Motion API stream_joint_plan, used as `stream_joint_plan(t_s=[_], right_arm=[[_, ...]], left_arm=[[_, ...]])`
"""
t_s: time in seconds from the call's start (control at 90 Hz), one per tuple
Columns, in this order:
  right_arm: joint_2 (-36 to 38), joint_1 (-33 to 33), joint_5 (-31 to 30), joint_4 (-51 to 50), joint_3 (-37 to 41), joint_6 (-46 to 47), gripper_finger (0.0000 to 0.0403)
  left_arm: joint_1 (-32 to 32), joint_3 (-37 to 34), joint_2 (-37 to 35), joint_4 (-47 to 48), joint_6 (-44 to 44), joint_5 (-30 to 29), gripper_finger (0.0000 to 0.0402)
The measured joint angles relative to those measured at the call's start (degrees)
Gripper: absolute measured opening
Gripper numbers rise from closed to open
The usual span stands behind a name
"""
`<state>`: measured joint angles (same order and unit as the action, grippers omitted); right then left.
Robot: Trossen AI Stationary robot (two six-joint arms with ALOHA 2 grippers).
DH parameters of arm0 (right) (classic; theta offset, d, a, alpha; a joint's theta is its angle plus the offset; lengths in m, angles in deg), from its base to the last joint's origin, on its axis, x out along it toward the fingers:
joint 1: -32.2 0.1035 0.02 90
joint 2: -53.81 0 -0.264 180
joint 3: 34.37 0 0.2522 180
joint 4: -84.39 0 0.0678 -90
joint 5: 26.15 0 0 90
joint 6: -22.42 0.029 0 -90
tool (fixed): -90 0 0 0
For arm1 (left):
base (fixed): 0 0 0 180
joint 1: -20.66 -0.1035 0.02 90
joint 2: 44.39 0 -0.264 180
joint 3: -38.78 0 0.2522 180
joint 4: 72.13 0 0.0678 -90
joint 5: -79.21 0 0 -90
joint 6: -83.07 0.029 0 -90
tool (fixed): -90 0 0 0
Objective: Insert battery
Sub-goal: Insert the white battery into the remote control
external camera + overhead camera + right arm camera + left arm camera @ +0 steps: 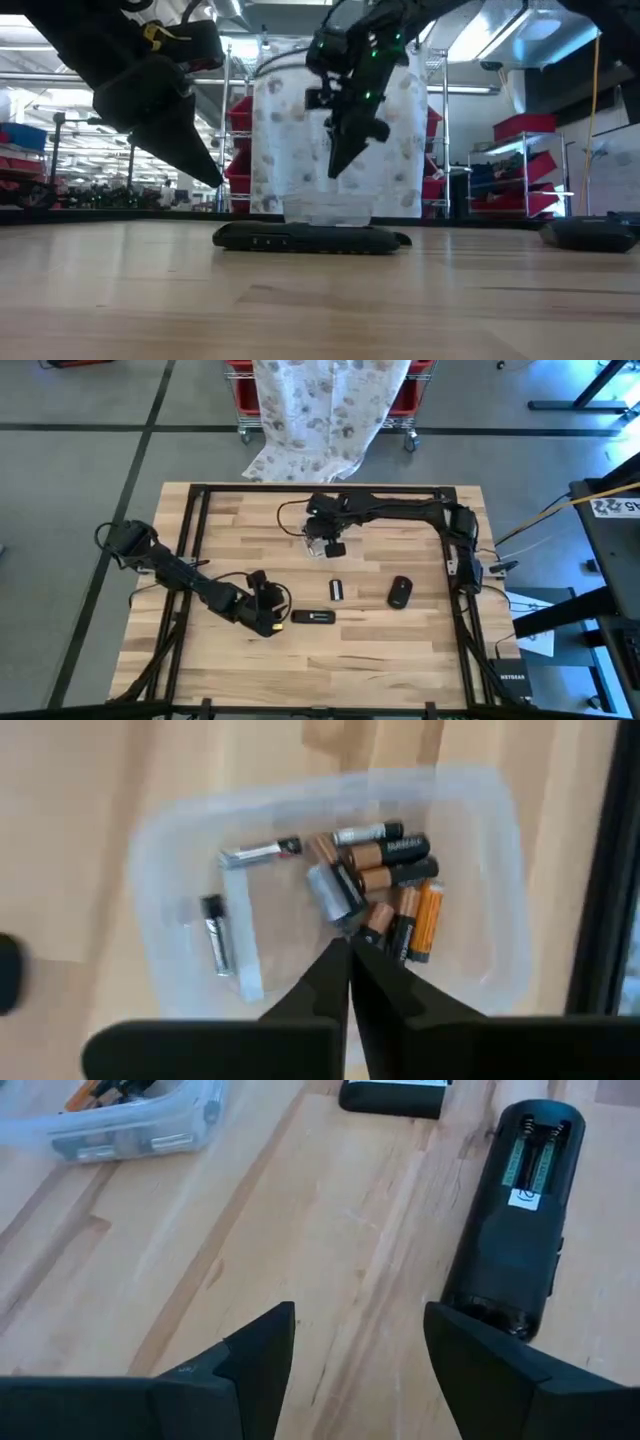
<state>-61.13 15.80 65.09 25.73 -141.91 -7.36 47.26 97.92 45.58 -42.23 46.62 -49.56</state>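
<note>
Nearest you, the left gripper (358, 1345) hangs low with fingers spread, just left of the remote (313, 617), which lies flat with its battery bay (537, 1152) uncovered. Farther back, the right gripper (348, 952) hovers, fingers pressed together, over the clear tray (480, 840) of loose batteries (390, 870).

Both arms are dark, near-black, built of jointed links, with thin black cables looping loosely alongside them. The left arm's matte black two-finger gripper (355, 1365) ends in broad, wedge-shaped fingers with flat, angular faces. The right arm's black gripper (348, 982) has slim fingers tapering to narrow tips; green lights glow on its wrist housing.
</note>
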Motion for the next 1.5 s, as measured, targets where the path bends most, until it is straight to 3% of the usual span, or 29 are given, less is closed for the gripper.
stream_joint_plan(t_s=[0.233,0.533,0.7,0.844,1.022,1.289,1.5], right_arm=[[-2.1,0.3,3.9,1.0,2.0,-0.1,0.0009],[-8.9,0.3,1.0,2.0,3.3,-4.4,0.0108],[-10.7,0.2,-1.5,2.3,2.9,-5.0,0.0127],[-11.3,0.2,-1.8,3.7,3.0,-4.7,0.0104],[-11.4,0.3,-2.3,4.8,3.1,-2.7,0.0015],[-8.8,0.6,-2.7,4.0,3.5,-1.7,0.0006],[-0.9,0.7,-2.2,2.0,3.3,0.5,0.0002]], left_arm=[[0.0,0.0,0.0,-0.1,-0.1,0.0,0.0206],[0.0,0.0,0.0,-0.2,1.3,0.2,0.0206],[-0.1,0.0,0.0,-0.2,2.0,0.1,0.0206],[-0.1,0.0,0.0,-0.2,2.0,0.0,0.0206],[-0.1,0.0,0.0,-0.3,2.0,0.0,0.0206],[-0.1,0.0,0.0,-0.3,2.0,0.0,0.0206],[-0.1,0.0,0.0,-0.2,1.7,0.0,0.0206]])
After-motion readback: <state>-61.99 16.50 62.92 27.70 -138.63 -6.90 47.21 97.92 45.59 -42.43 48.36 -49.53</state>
